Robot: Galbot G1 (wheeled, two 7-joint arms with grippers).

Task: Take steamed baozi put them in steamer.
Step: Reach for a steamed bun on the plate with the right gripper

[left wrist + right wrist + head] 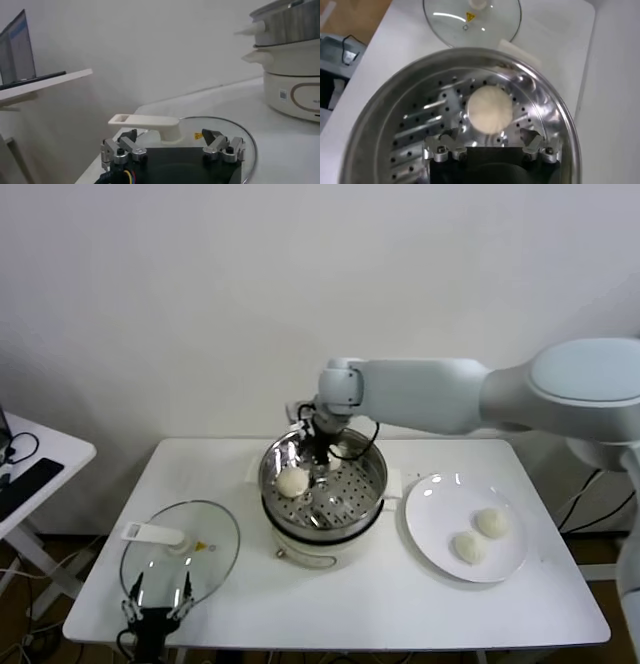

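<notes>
Right gripper [322,456] hangs over the steamer [322,484]; two baozi [292,481] lie inside it, two baozi [480,534] on the plate [432,524] beside it. Left gripper [172,149], fingers apart and empty, sits at the lid [235,131] near the steamer. Right wrist view: right fingers [441,147] spread, empty, one baozi just beyond them on the steamer's holed floor.

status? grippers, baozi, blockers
Right gripper open over steamer, two baozi inside. Left gripper open, parked at glass lid. Two baozi on plate. No blockers.

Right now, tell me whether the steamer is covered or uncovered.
Uncovered. The steamer shows its perforated floor and two baozi inside; the glass lid lies flat on the table to its left.
</notes>
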